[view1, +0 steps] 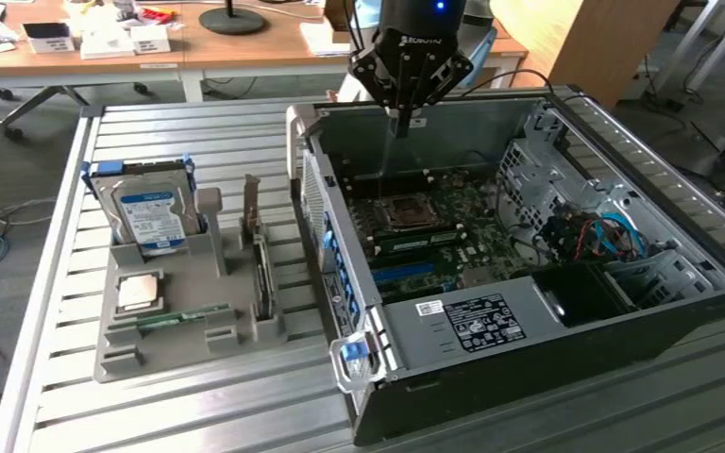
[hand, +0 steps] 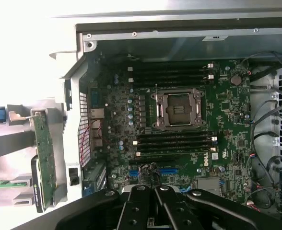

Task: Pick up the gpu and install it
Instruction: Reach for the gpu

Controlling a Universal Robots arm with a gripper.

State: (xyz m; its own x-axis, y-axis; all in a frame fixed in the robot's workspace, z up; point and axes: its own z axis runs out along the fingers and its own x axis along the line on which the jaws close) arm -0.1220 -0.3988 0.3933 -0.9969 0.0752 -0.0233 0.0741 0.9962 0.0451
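Standing gpu (view1: 261, 269): on edge in a slot of the grey holder (view1: 148, 349), along the holder's edge that faces the case (view1: 665, 311); green board upright, black cooler block apparently on the face turned away from the case.
Long axis of gpu: along that holder edge, from the far edge of the table (view1: 186, 132) toward its near edge, roughly parallel to the case wall just beside it.
Bearing from gripper: toward the exterior view's left and toward the table's near edge, outside the case, with the case wall between; well apart, no contact.
Gripper (view1: 403, 119): hangs over the far edge of the open case, above the motherboard (hand: 179, 143); fingers pressed together, nothing between them, touching nothing.
Holder: on the slatted table near its edge at the exterior view's left; also carries a hard drive (view1: 148, 212), a processor (view1: 139, 290) and a memory stick (view1: 180, 318).
Case: lies open on the table beside the holder; empty processor socket (hand: 178, 109) and blue card slots (hand: 172, 170) exposed.
Task standing: judged not begun; gpu in its holder slot, ungrasped.
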